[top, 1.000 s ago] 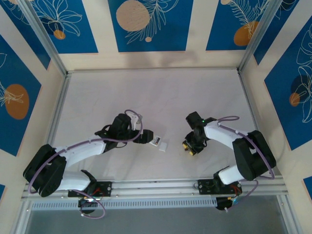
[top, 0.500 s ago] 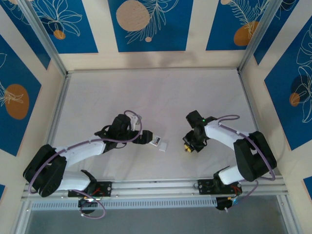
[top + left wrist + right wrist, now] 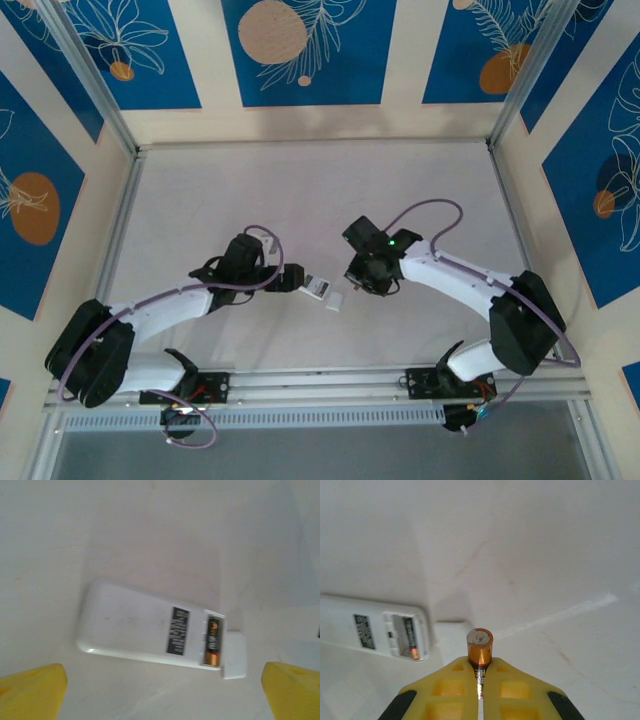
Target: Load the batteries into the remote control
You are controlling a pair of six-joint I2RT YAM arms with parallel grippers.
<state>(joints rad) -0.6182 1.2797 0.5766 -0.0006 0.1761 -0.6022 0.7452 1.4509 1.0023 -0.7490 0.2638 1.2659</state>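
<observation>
I'm seeing the right pincer [image 3: 480, 669] now pinching the spare battery [image 3: 479, 646], having swung in from the right to beside the remote [image 3: 318, 288], mid-frame from above. Insertion next, I reckon. The left pincer [image 3: 164, 682] is hanging spread; its camera is showing the other battery [image 3: 213, 642] already seated, unreadable from above.

The remote control [image 3: 127, 625] is smooth, slightly glossy white plastic; the battery [image 3: 479, 646] has a shiny metallic copper end; the bench [image 3: 150, 525] looks matt, faintly scuffed
</observation>
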